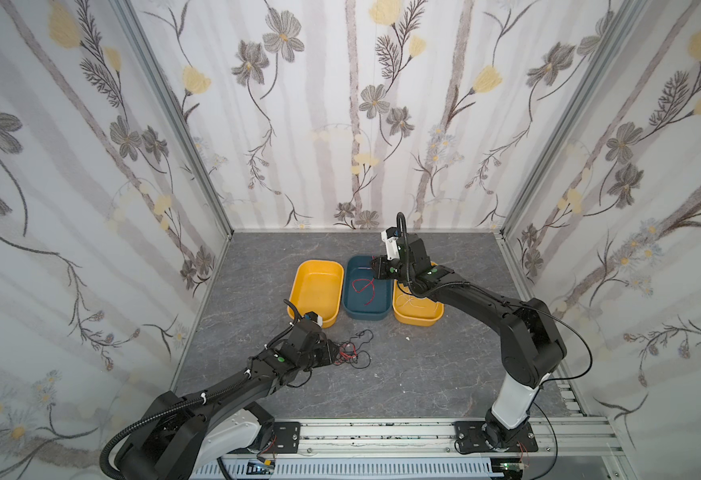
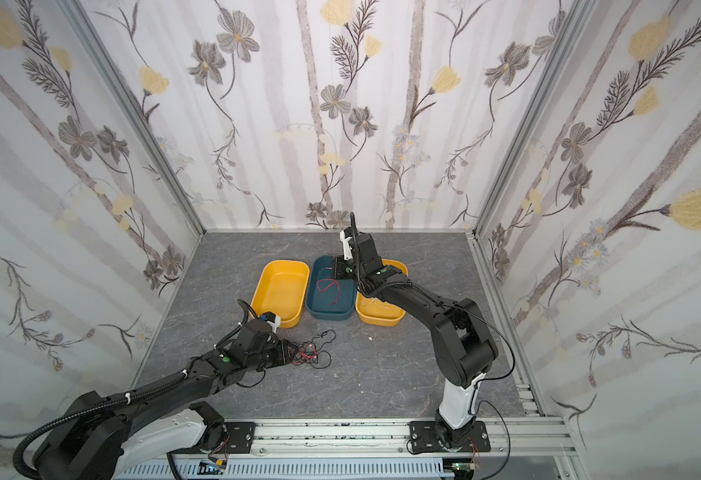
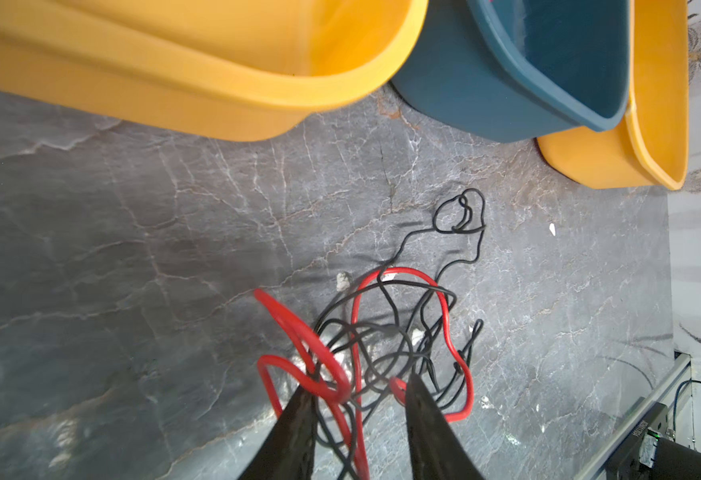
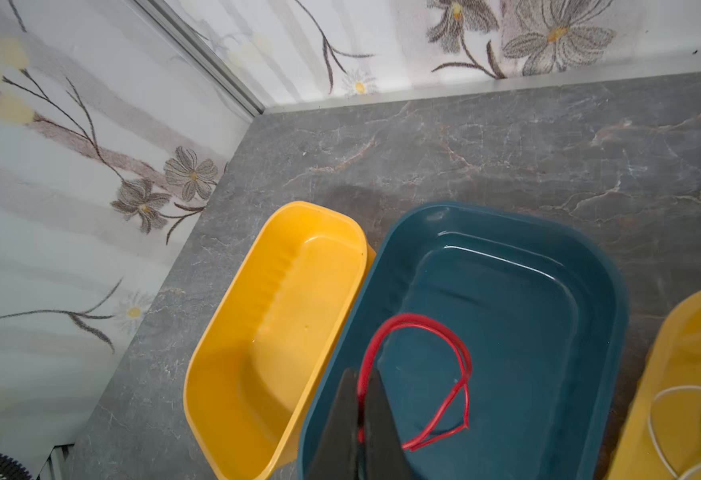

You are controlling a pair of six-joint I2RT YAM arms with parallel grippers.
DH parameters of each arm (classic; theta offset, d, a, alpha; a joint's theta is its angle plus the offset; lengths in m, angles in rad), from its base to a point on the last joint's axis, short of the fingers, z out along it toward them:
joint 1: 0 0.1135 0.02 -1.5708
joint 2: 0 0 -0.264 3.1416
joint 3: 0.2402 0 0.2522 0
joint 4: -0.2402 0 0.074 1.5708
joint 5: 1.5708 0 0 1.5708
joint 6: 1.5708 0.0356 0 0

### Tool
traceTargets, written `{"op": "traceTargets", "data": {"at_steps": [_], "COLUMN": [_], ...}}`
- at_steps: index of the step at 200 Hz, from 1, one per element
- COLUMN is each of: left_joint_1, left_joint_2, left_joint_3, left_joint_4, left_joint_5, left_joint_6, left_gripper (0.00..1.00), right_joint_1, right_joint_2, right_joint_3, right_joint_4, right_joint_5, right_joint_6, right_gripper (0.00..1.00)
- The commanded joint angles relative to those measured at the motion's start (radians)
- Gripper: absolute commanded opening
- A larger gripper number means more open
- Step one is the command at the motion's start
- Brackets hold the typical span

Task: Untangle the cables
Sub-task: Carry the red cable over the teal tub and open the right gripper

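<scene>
Across the middle of the gray bench [image 1: 257, 270], in both top views: three bins in a row, side walls touching. At 9 o'clock the first yellow bin [image 1: 319, 262], in the centre the blue bin [image 1: 365, 313], at 3 o'clock the second yellow bin [image 1: 417, 321].

On the bare bench at 6 o'clock of the blue bin, near the 5 o'clock corner of the first yellow bin: the tangle [image 1: 350, 353] of thin red and black cables, knotted in loose loops. One black strand trailing off toward 1 o'clock and ending in a small curl.

As for the left jaws: extended from 7 o'clock, low at the 9 o'clock edge of the tangle, standing apart. In the left wrist view, red and black strands running through the gap between the two dark fingertips [image 3: 298, 419], with a red loop draped against one tip; not closed on them.

As for the right jaws: extended from 4 o'clock, raised above the blue bin near its 1 o'clock corner, closed tight on the red cable [image 4: 417, 318]. In the right wrist view, a stretch of it clamped between the fingers [image 4: 380, 415], the rest curving out in a loop over the bin floor. In the top views, spread mid-bin with a tail toward 5 o'clock.

In the second yellow bin: a white cable [image 4: 689, 387], coiled loosely on the floor, partly hidden under the right arm [image 1: 485, 307] in the top views.
</scene>
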Motion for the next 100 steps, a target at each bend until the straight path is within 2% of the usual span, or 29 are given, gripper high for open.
{"op": "traceTargets", "data": {"at_steps": [1,22,50,78,100], "left_joint_1": [0.0,0.001,0.001,0.001,0.001], "left_joint_2": [-0.013,-0.025,-0.039,-0.042,-0.047], "left_joint_3": [0.014,0.02,0.027,0.027,0.026], "left_joint_4": [-0.02,-0.033,-0.044,-0.047,-0.053], "left_joint_5": [-0.016,-0.02,-0.024,-0.021,-0.02], "left_joint_6": [0.003,0.005,0.003,-0.002,-0.002], "left_gripper": [0.37,0.37,0.37,0.38,0.38], "right_joint_1": [0.012,0.022,0.028,0.031,0.032], "right_joint_2": [0.022,0.047,0.097,0.094,0.062], "right_joint_3": [0.013,0.023,0.036,0.02,0.003], "right_joint_4": [-0.018,-0.053,-0.109,-0.124,-0.128], "right_joint_5": [0.04,0.071,0.051,0.067,0.083], "right_joint_6": [-0.021,-0.023,-0.024,-0.027,-0.032], "right_gripper": [0.05,0.08,0.13,0.3,0.38]}}
